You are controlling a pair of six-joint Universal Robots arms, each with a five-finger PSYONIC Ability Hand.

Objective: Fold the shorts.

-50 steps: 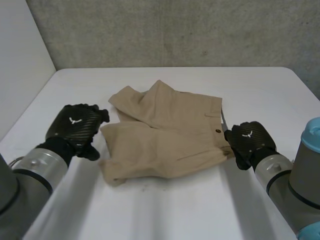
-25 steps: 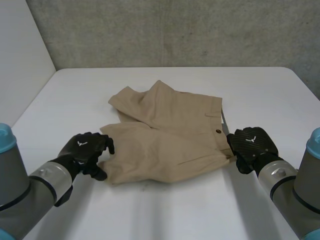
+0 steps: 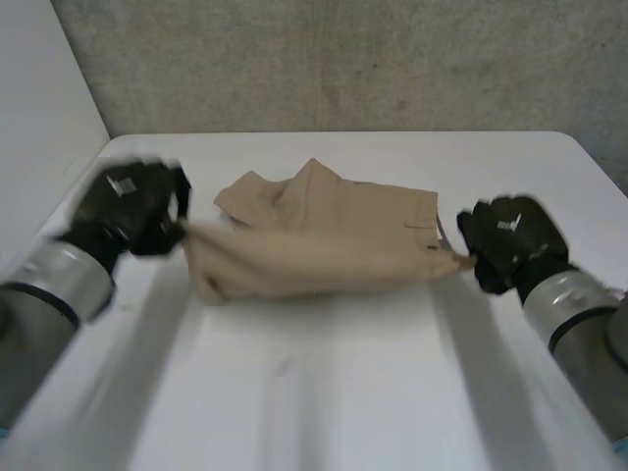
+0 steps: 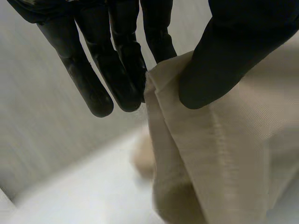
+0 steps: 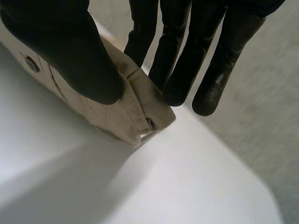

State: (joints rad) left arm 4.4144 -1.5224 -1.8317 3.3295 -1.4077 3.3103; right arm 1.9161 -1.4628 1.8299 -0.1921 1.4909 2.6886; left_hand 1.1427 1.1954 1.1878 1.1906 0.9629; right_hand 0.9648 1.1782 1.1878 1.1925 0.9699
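Observation:
The tan shorts point(image 3: 314, 245) lie in the middle of the white table point(image 3: 314, 392), their near edge lifted and stretched taut between my two hands. My left hand point(image 3: 128, 206) holds the leg end of that edge. In the left wrist view its thumb and fingers point(image 4: 117, 70) pinch the folded cloth point(image 4: 224, 154). My right hand point(image 3: 510, 240) holds the waistband end. Its thumb point(image 5: 70, 51) and fingers pinch the waistband corner point(image 5: 135, 116) in the right wrist view, beside a button point(image 5: 32, 64). The far part of the shorts still rests on the table.
A grey concrete wall point(image 3: 343, 59) stands behind the table and a white panel point(image 3: 39, 128) runs along its left side. The table's right edge point(image 3: 579, 142) is close to my right hand. Bare tabletop lies in front of the shorts.
My left hand went down to the near left edge of the shorts and shut on it. Both hands have risen and moved away from me, lifting the near edge.

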